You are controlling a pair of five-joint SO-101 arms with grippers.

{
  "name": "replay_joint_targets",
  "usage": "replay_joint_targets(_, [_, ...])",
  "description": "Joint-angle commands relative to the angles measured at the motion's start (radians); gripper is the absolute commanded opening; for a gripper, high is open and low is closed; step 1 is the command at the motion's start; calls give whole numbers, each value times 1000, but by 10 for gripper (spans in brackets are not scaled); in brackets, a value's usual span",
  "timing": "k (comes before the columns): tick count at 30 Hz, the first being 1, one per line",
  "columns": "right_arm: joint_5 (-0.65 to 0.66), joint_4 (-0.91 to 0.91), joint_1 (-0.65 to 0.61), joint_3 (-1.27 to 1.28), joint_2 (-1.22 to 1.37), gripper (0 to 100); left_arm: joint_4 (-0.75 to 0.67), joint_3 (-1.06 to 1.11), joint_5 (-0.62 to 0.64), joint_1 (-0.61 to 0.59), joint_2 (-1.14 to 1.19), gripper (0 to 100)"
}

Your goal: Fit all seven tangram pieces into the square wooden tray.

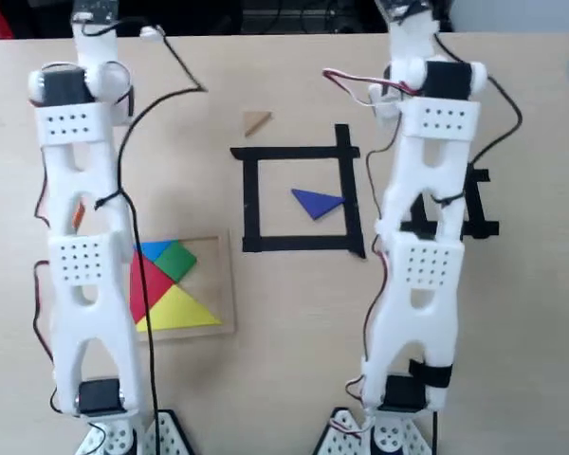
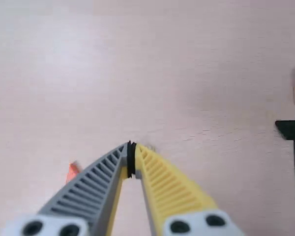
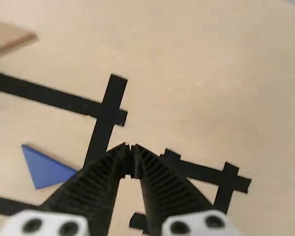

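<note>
I am holding my left arm (image 1: 83,256) and right arm (image 1: 422,265) stretched out side by side, away from their bases. I am holding my left gripper (image 2: 131,160) closed, fingertips touching. I am holding my right gripper (image 3: 131,160) closed likewise.

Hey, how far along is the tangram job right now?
Partly done. The wooden tray holds a red piece, yellow piece, green piece and blue piece; an arm hides part of it. In hand: nothing, left pincer and right pincer both shut, empty. Left on the table: blue triangle, tan triangle, orange piece.
</note>
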Motion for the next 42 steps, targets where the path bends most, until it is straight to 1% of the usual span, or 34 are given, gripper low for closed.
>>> replay_joint_targets(1, [51,32,-34,351,-240,11,38,61,-12,-97,-127,30])
replay_joint_targets(6, [153,32,-68,570,-446,11,38,209,-12,-130,-270,30])
replay_joint_targets(10, [245,26,-81,711,-555,11,38,467,-15,-120,-457,30])
replay_joint_targets(12, [258,14,-75,768,-582,11,37,604,-51,-117,-557,30])
replay_joint_targets(16, [252,31,-57,845,-636,11,31,862,-91,-111,-700,30])
replay_joint_targets(19, [213,32,-48,897,-756,11,31,1017,-91,-117,-832,29])
replay_joint_targets(22, [140,34,-55,990,-974,11,32,1178,-92,-127,-1059,29])
replay_joint_targets(26, [80,34,-117,1216,-1307,11,17,1428,-127,-122,-1445,29])
replay_joint_targets(29, [52,32,-147,1405,-1503,11,-69,1689,-135,-120,-1694,30])
replay_joint_targets(33, [41,3,-126,1601,-1653,11,-199,2048,-135,-120,-1935,30])
replay_joint_targets(37, [48,-14,-123,1678,-1678,11,-232,2273,-133,-120,-2071,30])
replay_joint_targets(41, [51,-12,-123,1679,-1684,11,-233,2361,-137,-139,-2091,30])
replay_joint_targets(42, [51,-11,-123,1679,-1684,11,-238,2358,-138,-166,-2093,30])
